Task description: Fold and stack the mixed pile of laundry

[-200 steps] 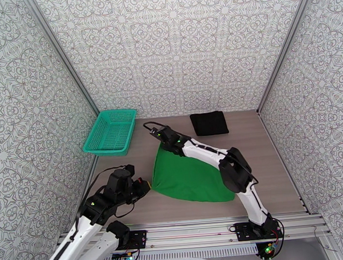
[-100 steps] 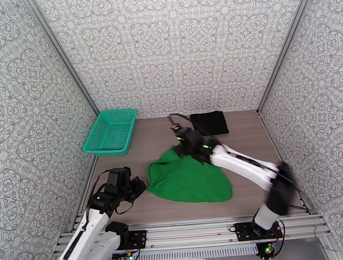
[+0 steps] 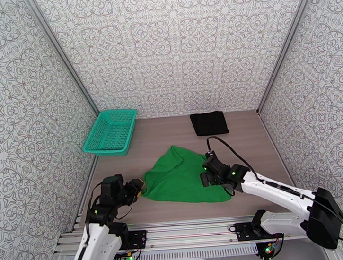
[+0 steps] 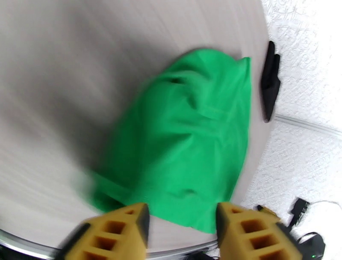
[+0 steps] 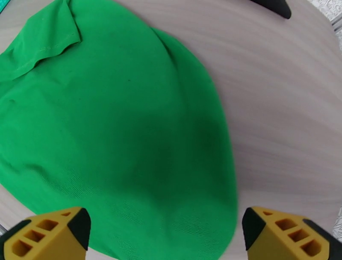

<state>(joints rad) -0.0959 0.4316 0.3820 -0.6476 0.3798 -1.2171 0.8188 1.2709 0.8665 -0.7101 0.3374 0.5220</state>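
Top external view: the green T-shirt (image 3: 182, 179) lies loose and rumpled on the near middle of the desk (image 3: 253, 140), between the two arms. The black garment (image 3: 209, 123) sits folded flat near the back wall, well apart from it, and the mesh basket (image 3: 106, 151) stands at the far left. The left tool (image 3: 137, 187) hangs just beside the shirt's left edge, its yellow fingers (image 4: 124, 231) apart with nothing between them. The right tool (image 3: 204, 177) hovers over the shirt's right part, spread wide and likewise holding nothing. To my eye the shirt is light, limp knit cloth: it will sag from wherever it is pinched, keep no shape of its own, and probably slide easily over the smooth wood. I would take it at the edges rather than the middle, one tool on the sleeve (image 5: 47, 38) or shoulder corner and the other on the hem, catching every layer so none drags behind. A pinch in the bulge would only bunch it.
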